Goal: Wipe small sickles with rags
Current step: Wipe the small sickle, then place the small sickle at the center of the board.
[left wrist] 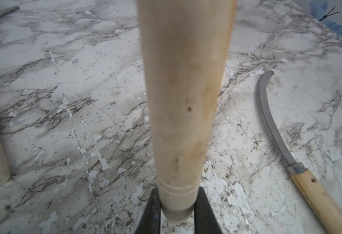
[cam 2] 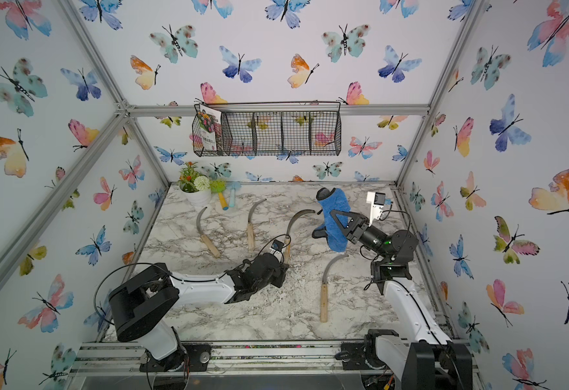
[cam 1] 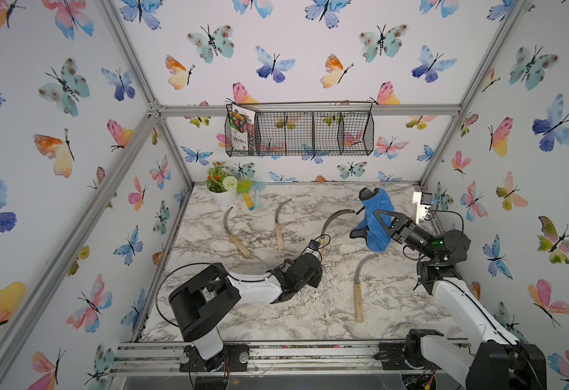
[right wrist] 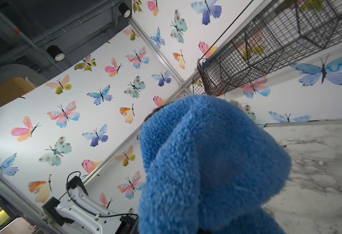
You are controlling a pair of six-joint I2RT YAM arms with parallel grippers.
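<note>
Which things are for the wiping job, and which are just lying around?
For the job: blue rag, held sickle, leftmost sickle, next sickle along, nearest sickle.
Just lying about: flower pot, yellow-handled toy, blue-handled toy, wire basket, seed packet.

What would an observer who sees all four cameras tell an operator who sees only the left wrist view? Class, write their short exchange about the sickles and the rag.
Operator: My left gripper has its jaws shut on a wooden handle. Where is the rag?
Observer: The right gripper holds the blue rag up off the table, close to your blade tip.
Operator: How many sickles are there in all?
Observer: Four: the held sickle and three lying flat, one by the flowerpot, one beside that, one nearer the right arm.
</note>
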